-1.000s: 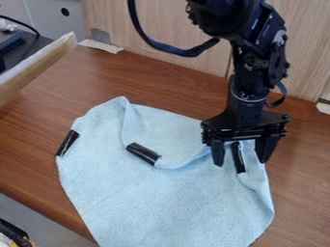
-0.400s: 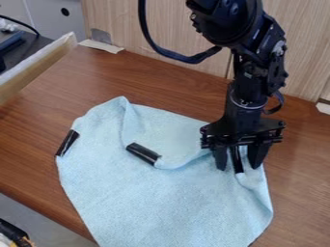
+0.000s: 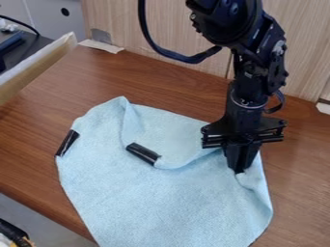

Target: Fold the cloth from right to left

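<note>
Camera view: black two-finger tool [image 3: 239, 164] has just closed
Light-blue fabric cloth [image 3: 155, 202]: far-right part grasped by tool
Fold: apparently ready leftward

A pale wood-grain panel [image 3: 180, 29] rises behind the reddish-brown wood-grain tabletop [image 3: 64, 125], white tape [image 3: 101, 46] at its foot. Left stands a light wooden board [image 3: 38, 67]; a grey floor [image 3: 48, 219] shows lower left.

Hand [image 3: 240, 170] pinching pale-blue cloth [image 3: 161, 202] at upper right (two black strips [image 3: 142, 153], middle and left edge).
</note>
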`<state>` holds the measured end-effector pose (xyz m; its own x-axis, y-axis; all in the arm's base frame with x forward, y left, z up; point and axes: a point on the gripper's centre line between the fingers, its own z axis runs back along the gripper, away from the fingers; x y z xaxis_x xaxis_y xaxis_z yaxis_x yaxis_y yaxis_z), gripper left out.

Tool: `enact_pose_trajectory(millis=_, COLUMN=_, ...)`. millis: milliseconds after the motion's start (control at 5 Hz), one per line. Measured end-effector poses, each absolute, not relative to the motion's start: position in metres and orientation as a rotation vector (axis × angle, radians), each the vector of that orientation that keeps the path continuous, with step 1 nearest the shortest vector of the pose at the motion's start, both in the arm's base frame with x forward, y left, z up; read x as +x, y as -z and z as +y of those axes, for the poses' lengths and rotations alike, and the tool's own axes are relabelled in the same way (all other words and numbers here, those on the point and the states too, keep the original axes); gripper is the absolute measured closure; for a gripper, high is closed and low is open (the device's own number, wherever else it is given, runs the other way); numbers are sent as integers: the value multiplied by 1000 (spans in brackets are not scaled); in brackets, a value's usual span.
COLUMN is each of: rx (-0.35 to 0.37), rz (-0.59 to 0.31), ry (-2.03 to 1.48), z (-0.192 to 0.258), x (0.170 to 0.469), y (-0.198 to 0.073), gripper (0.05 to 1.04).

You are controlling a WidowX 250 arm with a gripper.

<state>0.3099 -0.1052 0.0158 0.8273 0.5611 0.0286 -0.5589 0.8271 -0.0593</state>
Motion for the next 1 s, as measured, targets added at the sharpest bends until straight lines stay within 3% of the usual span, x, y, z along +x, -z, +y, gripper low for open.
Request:
enact_pose_trajectory(millis=200, rx=-52, rz=-44, ry=-598, z=-105, x=310, y=-15, gripper=1012)
enact_pose_trajectory(millis=600, rx=-53, rz=-31, ry=-611, z=-104, x=308, y=-15, gripper=1027)
enact_pose_trajectory(millis=1000, rx=-154, rz=-75, ry=-652, z=-96, x=305, y=-53, gripper=1028)
